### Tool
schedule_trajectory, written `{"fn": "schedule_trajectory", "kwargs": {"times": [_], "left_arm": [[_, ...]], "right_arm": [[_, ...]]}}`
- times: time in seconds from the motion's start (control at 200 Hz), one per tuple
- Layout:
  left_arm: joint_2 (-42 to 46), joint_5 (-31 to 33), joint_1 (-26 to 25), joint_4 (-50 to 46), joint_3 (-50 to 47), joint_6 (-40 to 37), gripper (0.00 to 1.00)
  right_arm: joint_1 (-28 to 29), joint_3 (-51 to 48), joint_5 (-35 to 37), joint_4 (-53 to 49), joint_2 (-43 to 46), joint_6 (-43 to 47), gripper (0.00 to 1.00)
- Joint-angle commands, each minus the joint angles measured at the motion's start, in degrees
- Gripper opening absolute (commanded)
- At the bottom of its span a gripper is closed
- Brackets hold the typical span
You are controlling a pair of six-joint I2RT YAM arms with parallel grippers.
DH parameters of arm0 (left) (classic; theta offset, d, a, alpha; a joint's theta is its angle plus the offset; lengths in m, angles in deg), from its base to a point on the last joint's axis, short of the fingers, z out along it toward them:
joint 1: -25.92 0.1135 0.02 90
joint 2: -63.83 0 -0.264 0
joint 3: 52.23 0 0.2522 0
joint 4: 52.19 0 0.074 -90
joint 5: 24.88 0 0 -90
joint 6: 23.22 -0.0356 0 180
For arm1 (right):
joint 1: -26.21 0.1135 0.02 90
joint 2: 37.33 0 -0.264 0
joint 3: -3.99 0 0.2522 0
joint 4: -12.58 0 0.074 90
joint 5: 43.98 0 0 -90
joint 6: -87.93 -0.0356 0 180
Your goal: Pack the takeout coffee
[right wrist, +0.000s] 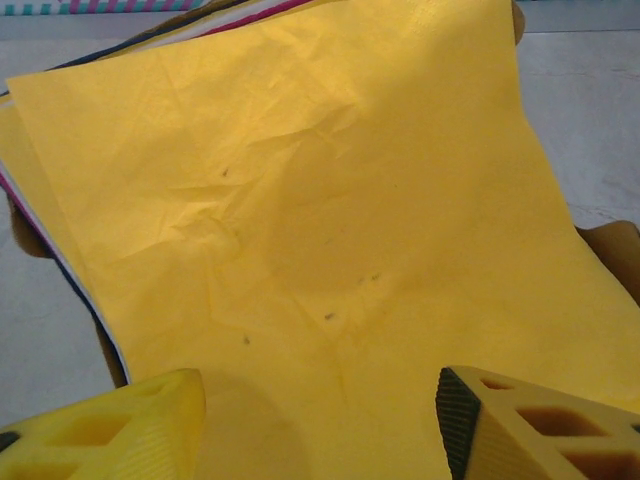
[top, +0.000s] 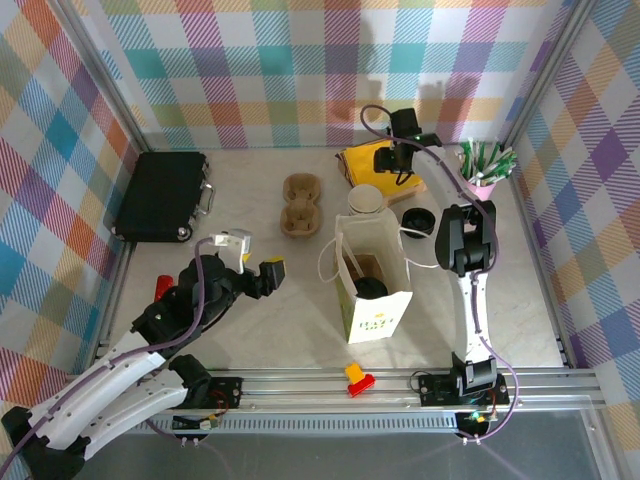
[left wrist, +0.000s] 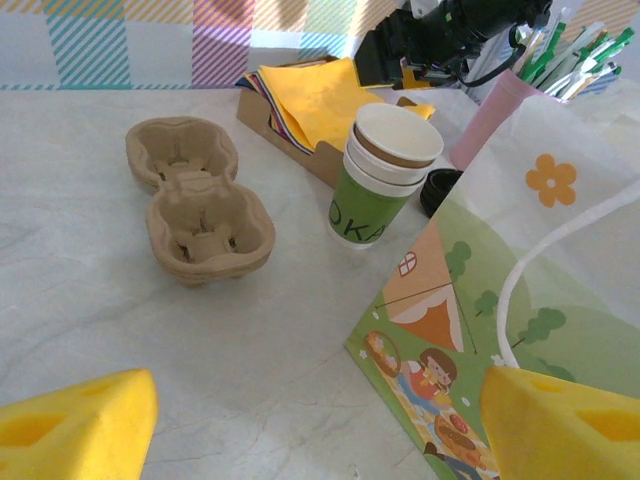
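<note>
The takeout coffee (top: 372,288) stands inside the open white-and-green paper bag (top: 385,318). Its round black lid shows from above and its cup body is hidden by the bag walls. My left gripper (top: 253,256) hovers left of the bag, open and empty. In the left wrist view its yellow fingers (left wrist: 75,430) frame bare table beside the bag's printed side (left wrist: 470,300). My right gripper (top: 400,152) is at the back over the yellow napkins (right wrist: 300,200). It is open just above the top sheet, with nothing between its fingers (right wrist: 540,425).
A stack of lidless cream-and-green cups (top: 366,200) stands behind the bag, with loose black lids (top: 418,218) to its right. A brown pulp cup carrier (top: 300,205) lies left of them. There is a pink cup of sticks (top: 484,165) at the back right and a black case (top: 160,195) at the far left.
</note>
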Motion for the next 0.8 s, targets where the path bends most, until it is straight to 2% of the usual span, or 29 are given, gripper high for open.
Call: {"fn": "schedule_trajectory", "kwargs": {"times": [0.0, 0.635, 0.795], "left_arm": [[-0.01, 0.54, 0.70, 1.29, 1.86, 0.07, 0.83], [-1.99, 1.57, 0.67, 0.90, 3.07, -0.26, 0.83], [-2.56, 1.21, 0.67, 1.49, 2.91, 0.13, 0.83]], "right_arm": [[-0.81, 2.39, -0.41, 2.42, -1.70, 0.84, 0.64], [-1.70, 11.10, -0.62, 2.32, -12.76, 1.96, 0.66], [-1.95, 13.33, 1.55, 1.08, -14.62, 3.13, 0.66]]}}
